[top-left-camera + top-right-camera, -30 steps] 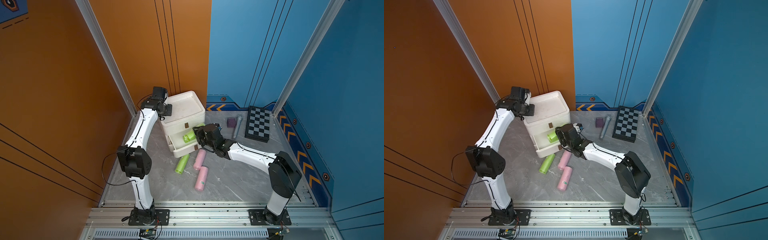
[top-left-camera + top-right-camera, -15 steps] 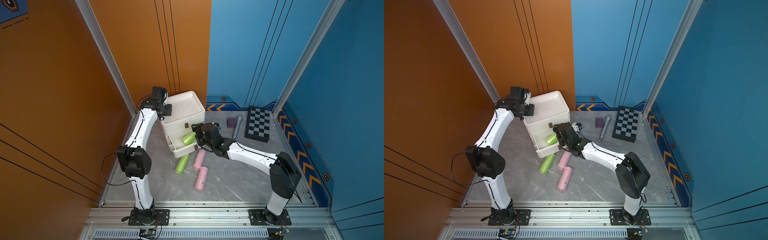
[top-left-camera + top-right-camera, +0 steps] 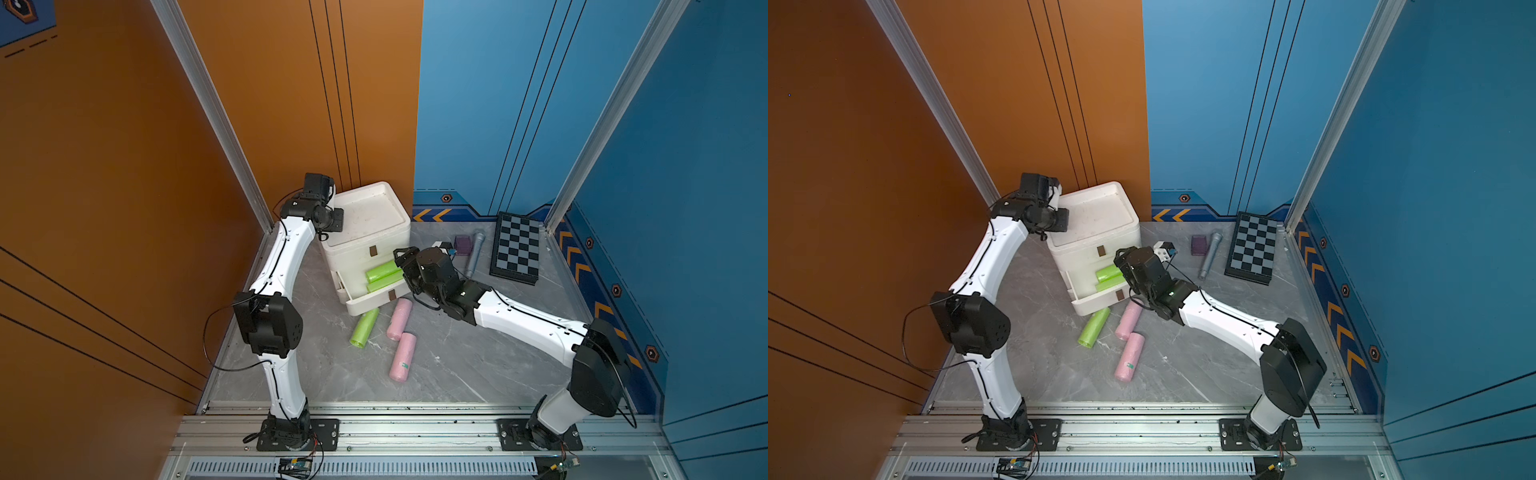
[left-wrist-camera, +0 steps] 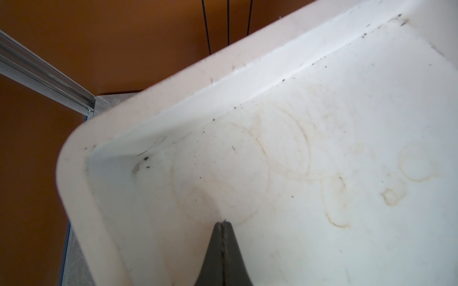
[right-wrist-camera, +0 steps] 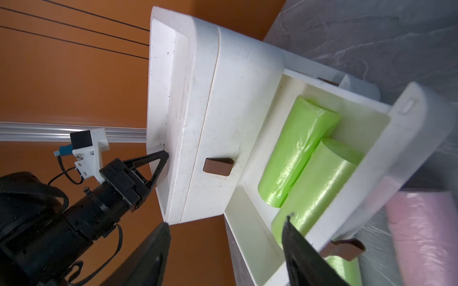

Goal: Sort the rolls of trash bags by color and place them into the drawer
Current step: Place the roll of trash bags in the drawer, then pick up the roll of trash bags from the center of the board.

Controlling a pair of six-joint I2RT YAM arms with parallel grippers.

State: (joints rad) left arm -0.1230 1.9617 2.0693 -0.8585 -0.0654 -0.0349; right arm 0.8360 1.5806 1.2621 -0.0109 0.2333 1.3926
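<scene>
1. Right wrist view: right gripper (image 5: 226, 221), jaws apart, poised at the pulled-out drawer (image 5: 396, 153) of the white drawer cabinet (image 5: 223, 99). One fingertip (image 5: 293, 237) overlaps the outer lime green roll (image 5: 319, 188).
2. The inner lime green roll (image 5: 297, 148) lies alongside it, touching, inside that drawer.
3. Left wrist view: left gripper (image 4: 224, 224), jaws together, tip against the cabinet's recessed top.
4. Both top views: a third green roll (image 3: 365, 328), a plain pink roll (image 3: 400, 319) and a labelled pink roll (image 3: 402, 357) lie on the grey table (image 3: 478, 365), before the open drawer.
5. A purple cube (image 3: 462, 245), grey microphone (image 3: 473, 253) and chequered board (image 3: 517, 248) stand close together, near the back wall.
</scene>
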